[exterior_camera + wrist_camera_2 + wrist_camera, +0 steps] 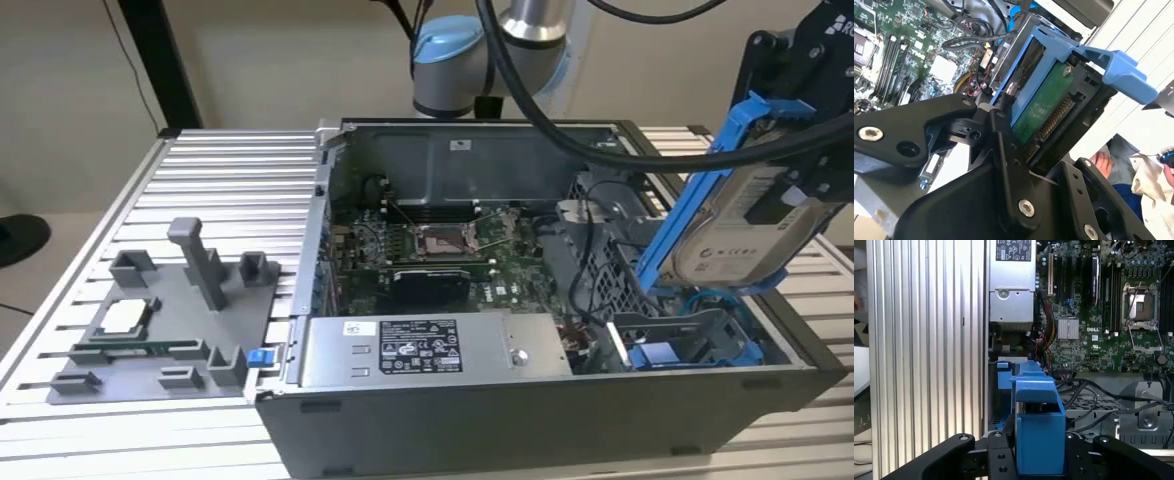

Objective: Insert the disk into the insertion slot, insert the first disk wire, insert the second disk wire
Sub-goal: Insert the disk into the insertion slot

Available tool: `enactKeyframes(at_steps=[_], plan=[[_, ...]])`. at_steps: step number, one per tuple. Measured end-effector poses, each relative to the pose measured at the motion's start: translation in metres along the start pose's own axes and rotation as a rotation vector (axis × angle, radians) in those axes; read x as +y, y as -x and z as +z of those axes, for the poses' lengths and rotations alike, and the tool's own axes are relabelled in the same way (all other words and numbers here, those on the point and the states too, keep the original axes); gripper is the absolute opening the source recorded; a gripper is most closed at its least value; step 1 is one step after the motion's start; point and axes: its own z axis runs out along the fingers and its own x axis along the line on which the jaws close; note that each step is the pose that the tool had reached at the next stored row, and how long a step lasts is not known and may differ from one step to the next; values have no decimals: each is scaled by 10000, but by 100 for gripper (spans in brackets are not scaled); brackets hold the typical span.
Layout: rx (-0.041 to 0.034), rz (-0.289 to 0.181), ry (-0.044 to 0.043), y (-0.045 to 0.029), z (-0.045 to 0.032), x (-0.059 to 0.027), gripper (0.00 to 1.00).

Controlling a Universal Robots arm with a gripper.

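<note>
In the exterior view, the ribbed aluminium surface carries a matte grey fixture plate with upright posts at that view's left. Beside it stands the open, dark grey computer case. Inside the case, a grey labelled power-supply box lies along the near wall. Behind it is the green motherboard with its square metal socket. Further toward that view's right is a perforated grey metal cage. Thin black cables loop loosely across the cage, close to the bay. A thick black hose from the arm also sweeps over the case.

The insertion slot, grey metal with bright blue plastic rails, sits in the case's near corner at that view's right. Above it, apart from the rails, hangs the disk, steeply tilted and nearly on edge. It is a flat silver-grey slab with a white label, framed in a glossy blue carrier. In the second wrist view its green circuit board and connector row face the camera.

The black hand is clamped narrowly on the disk, its fingers pressing the carrier's sides.
</note>
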Motion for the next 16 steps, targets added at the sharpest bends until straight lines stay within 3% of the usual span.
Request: enactKeyframes(at_steps=[16], plan=[[0, 1, 0, 0, 53, -3, 0]])
